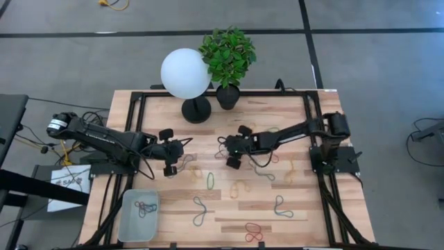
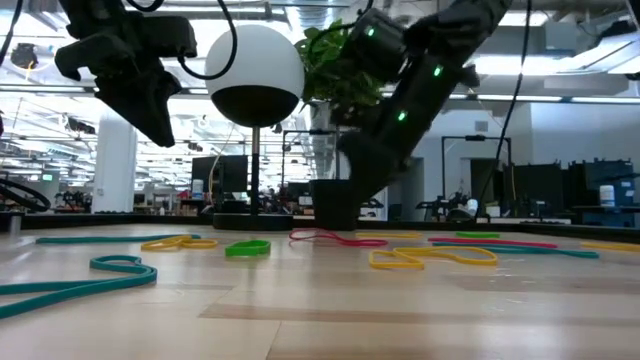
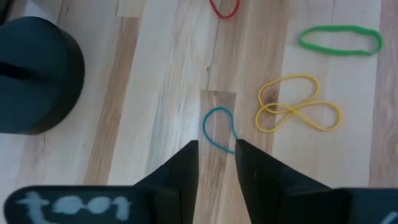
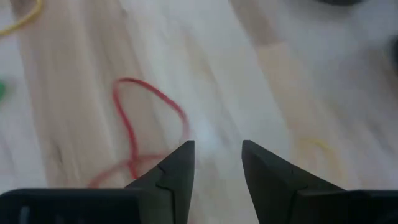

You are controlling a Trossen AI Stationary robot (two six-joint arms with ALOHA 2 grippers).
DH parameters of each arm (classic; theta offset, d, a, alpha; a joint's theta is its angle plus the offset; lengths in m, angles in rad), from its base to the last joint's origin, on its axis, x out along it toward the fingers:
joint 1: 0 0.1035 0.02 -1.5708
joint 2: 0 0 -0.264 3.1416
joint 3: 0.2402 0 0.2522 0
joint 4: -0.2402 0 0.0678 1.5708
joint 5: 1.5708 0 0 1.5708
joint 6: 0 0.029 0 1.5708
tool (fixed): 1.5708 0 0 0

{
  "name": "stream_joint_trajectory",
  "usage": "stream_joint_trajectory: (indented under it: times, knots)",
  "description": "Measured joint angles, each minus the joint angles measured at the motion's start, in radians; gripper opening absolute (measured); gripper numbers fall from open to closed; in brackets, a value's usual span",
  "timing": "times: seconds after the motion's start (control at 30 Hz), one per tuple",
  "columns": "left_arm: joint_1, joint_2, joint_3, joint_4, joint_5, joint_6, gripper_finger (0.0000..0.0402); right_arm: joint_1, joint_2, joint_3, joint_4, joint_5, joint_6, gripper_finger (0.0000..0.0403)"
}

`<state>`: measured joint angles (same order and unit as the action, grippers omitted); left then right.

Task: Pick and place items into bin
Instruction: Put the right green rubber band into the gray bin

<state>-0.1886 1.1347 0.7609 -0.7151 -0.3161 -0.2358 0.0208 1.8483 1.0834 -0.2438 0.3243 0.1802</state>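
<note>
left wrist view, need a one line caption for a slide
Left gripper open above a blue band on the wooden table, yellow band and green band nearby.

Some letters can be read on the left gripper

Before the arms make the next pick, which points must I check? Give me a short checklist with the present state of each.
1. Left claw open, nothing held: ok.
2. Blue band lies just ahead of the left claw fingers: ok.
3. Right claw open, nothing held: ok.
4. Red band centred between the right claw fingers: not ok, it lies to one side.
5. Bin in view with free room, only a few bands inside: ok.
6. Claw height above the wooden table: cannot tell.
</note>
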Motion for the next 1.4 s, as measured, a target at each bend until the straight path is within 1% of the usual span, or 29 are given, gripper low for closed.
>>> stream_joint_trajectory:
  times: [0.1,0.23,0.33,0.4,0.47,0.63,0.77,0.87,0.93,1.03,1.1,1.23,1.4]
  knots:
    - [0.0,0.0,0.0,0.0,0.0,-0.018,0.0096,-0.02,-0.071,0.0,-0.173,0.007,0.003,0.013]
    - [0.0,0.0,0.0,0.002,0.006,-0.037,0.0096,-0.057,-0.148,-0.019,-0.405,0.084,0.036,0.0129]
    - [0.0,0.0,0.0,0.026,0.052,-0.046,0.0096,-0.105,-0.205,-0.049,-0.548,0.081,0.079,0.0125]
    - [0.0,0.0,0.0,0.059,0.096,-0.053,0.0096,-0.138,-0.248,-0.079,-0.584,0.06,0.089,0.0122]
    - [-0.001,0.0,0.0,0.089,0.115,-0.052,0.0096,-0.173,-0.298,-0.124,-0.604,0.033,0.077,0.0118]
    - [-0.001,0.0,0.0,0.126,0.12,-0.032,0.0096,-0.274,-0.413,-0.249,-0.557,-0.105,0.049,0.0116]
    - [-0.001,0.0,0.0,0.143,0.12,-0.028,0.0096,-0.319,-0.462,-0.351,-0.48,-0.113,0.053,0.0116]
    - [-0.001,0.0,0.0,0.157,0.12,-0.028,0.0096,-0.341,-0.469,-0.395,-0.405,-0.111,-0.023,0.0116]
    - [-0.001,0.0,0.0,0.162,0.12,-0.028,0.0096,-0.353,-0.469,-0.405,-0.342,-0.113,-0.082,0.0116]
    - [-0.001,0.0,0.0,0.174,0.12,-0.034,0.0096,-0.367,-0.454,-0.405,-0.278,-0.118,-0.107,0.0116]
    - [-0.001,0.0,0.0,0.181,0.122,-0.04,0.0096,-0.379,-0.446,-0.405,-0.275,-0.131,-0.102,0.0116]
    - [-0.001,0.0,0.0,0.187,0.129,-0.044,0.0096,-0.386,-0.402,-0.406,-0.27,-0.193,-0.101,0.0116]
    - [-0.001,0.0,0.0,0.193,0.128,-0.038,0.0096,-0.397,-0.325,-0.405,-0.215,-0.169,-0.103,0.0116]
